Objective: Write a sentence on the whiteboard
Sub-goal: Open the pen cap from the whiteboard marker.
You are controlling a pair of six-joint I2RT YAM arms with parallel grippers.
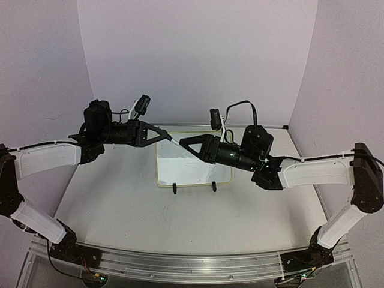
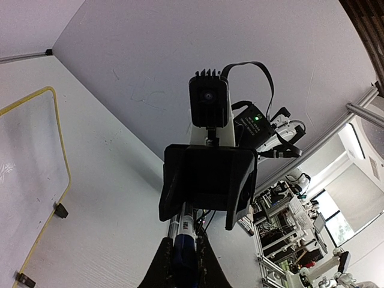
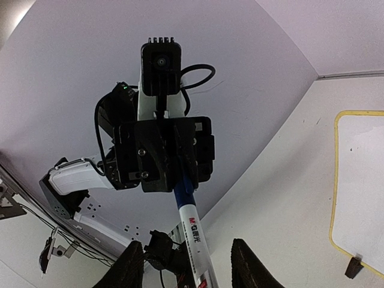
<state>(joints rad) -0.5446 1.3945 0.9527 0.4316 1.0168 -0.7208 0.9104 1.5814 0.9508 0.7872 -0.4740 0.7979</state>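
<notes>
The whiteboard (image 1: 192, 171) stands on the table between the arms, with a yellow rim and a plain white face. The sentence is out of view. Above the board's top left corner the two grippers meet tip to tip. My left gripper (image 1: 170, 139) is shut on the blue end of a marker (image 2: 183, 258). The marker's white barrel (image 3: 197, 237) runs out between the fingers (image 3: 129, 267) of my right gripper (image 1: 182, 143). Those jaws stand apart, with a gap on each side of the barrel.
Two black clip feet (image 1: 174, 189) sit at the board's bottom edge. Purple-white walls (image 1: 198, 54) close the table at the back and on both sides. An aluminium rail (image 1: 180, 264) carries the arm bases at the near edge.
</notes>
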